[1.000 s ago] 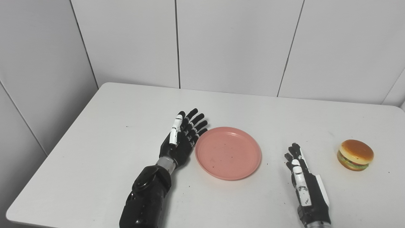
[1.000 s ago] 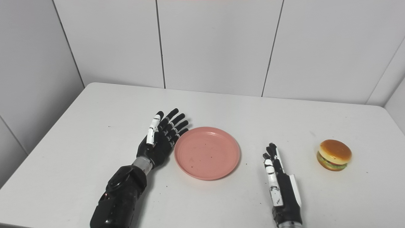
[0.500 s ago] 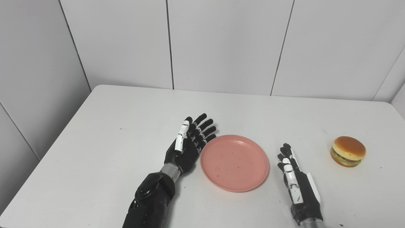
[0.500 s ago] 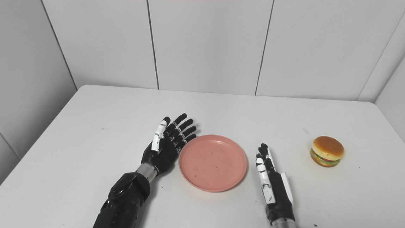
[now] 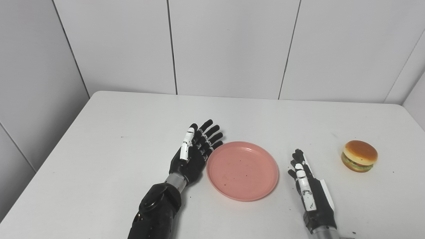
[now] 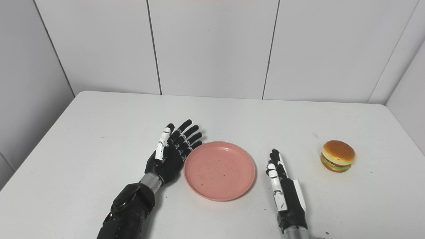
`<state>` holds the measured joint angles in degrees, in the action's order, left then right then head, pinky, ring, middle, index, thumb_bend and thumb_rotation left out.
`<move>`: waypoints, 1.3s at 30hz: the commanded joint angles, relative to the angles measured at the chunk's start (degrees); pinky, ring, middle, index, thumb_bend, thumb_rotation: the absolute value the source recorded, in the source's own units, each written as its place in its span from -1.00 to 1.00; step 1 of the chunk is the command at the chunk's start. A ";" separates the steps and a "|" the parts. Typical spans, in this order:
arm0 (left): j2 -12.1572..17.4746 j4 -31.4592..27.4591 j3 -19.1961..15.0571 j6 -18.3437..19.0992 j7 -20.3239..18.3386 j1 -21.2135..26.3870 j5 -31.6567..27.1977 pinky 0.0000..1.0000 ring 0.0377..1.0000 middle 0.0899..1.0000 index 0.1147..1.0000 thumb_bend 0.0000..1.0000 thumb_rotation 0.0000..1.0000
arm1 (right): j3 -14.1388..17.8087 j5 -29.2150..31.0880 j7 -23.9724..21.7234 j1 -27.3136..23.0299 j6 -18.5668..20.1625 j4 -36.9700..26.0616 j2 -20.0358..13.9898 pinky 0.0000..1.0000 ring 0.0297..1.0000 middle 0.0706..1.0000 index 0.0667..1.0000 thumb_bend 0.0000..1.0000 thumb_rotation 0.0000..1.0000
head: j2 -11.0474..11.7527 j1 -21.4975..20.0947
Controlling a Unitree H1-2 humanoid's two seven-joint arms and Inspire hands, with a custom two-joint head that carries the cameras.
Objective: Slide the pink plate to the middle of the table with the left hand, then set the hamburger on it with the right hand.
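The pink plate (image 5: 242, 170) lies flat and empty near the middle of the white table (image 5: 132, 126). My left hand (image 5: 195, 152) is open, on edge, palm toward the plate, touching or almost touching its left rim. My right hand (image 5: 308, 189) is open and empty, fingers straight, a little right of the plate. The hamburger (image 5: 360, 155) sits on the table at the far right, well apart from my right hand. The same scene shows in the right eye view: plate (image 6: 219, 170), hamburger (image 6: 337, 155), left hand (image 6: 172, 151), right hand (image 6: 282, 187).
Grey panelled walls stand behind the table and at both sides. The table's right edge runs well to the right of the hamburger. Small dark specks dot the table top and the plate.
The camera has shifted, so the whole picture moved. The left hand stays against the plate's left rim. The right hand stays open beside the plate; any move is slight.
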<state>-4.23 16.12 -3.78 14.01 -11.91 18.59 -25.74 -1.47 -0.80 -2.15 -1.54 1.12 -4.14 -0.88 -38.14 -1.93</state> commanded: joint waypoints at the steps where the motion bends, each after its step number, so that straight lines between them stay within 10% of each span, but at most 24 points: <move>1: -0.04 2.43 0.52 1.77 2.17 -2.93 2.51 0.79 0.76 0.75 0.73 -0.27 1.00 | 0.83 0.39 -0.23 -2.37 -0.60 -2.87 -1.23 0.97 0.94 0.97 0.97 -0.56 1.00 | 0.19 -0.86; 21: 1.47 -0.09 -0.95 0.39 0.25 -4.82 3.03 0.80 0.78 0.78 0.78 -0.29 1.00 | 2.34 -13.33 2.05 -11.39 4.87 -10.61 -8.80 0.92 0.89 0.88 0.91 -0.05 1.00 | 4.04 -15.00; 35: 3.14 0.06 -2.29 -0.18 -1.66 -4.96 1.89 0.84 0.81 0.80 0.80 -0.30 1.00 | 2.11 -31.24 5.39 -16.65 3.25 -9.83 -17.24 0.32 0.70 0.88 0.90 0.28 0.83 | 5.56 -22.54; 39: 3.54 0.61 -2.73 0.35 -2.36 -4.71 1.15 0.86 0.81 0.81 0.81 -0.31 1.00 | 2.66 -36.37 5.55 -16.89 5.49 -9.98 -19.54 0.58 0.80 0.91 0.87 0.36 0.67 | 5.52 -23.65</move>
<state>-1.77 13.96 -5.96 12.17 -15.32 16.04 -25.14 0.33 -34.97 2.39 -16.12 6.26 -12.76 -18.86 -32.61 -25.66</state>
